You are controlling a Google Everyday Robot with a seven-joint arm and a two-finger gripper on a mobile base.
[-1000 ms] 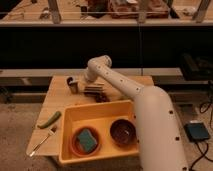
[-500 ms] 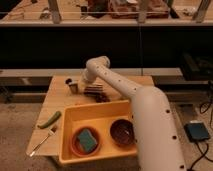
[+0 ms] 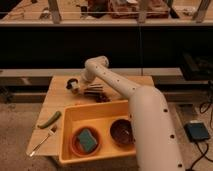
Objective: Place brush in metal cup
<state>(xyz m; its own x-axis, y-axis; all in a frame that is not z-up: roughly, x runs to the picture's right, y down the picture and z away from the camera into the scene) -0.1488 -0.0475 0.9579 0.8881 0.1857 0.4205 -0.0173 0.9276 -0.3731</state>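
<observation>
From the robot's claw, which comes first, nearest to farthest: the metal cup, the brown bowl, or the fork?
The gripper is at the table's far left, beside the cup.
1. Metal cup, right by it at the table's far edge.
2. Brown bowl, in the yellow bin's right side.
3. Fork, at the table's near left corner.

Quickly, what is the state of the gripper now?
Gripper: at the far left part of the table, by the metal cup; whether it holds anything cannot be told.
</observation>
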